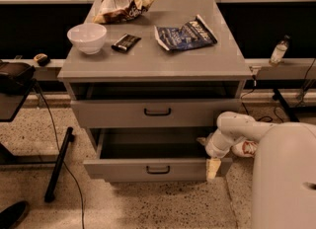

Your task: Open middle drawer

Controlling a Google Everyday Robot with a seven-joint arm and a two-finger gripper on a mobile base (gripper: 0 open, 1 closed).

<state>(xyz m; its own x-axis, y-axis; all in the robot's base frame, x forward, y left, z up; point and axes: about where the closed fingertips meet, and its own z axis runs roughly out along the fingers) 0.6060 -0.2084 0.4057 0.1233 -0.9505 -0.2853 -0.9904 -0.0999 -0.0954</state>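
The middle drawer [123, 170] is a wide grey drawer with a low front and a small black bar handle [158, 170]. It stands pulled out toward me, and its plain grey inside [148, 149] shows empty. My gripper [213, 166] is at the drawer's right front corner, hanging from my white arm [237, 129], with its pale tip against the front panel's right end. The taller-fronted upper drawer [108, 113] above it is out a little. The third drawer is hidden below.
On the cabinet top [148, 62] are a white bowl [87, 37], a chip bag [123, 5], a black bar [125, 42] and a blue packet [186, 32]. A black stand leg [58, 164] lies on the floor at left. A bottle [279, 51] stands on the right ledge.
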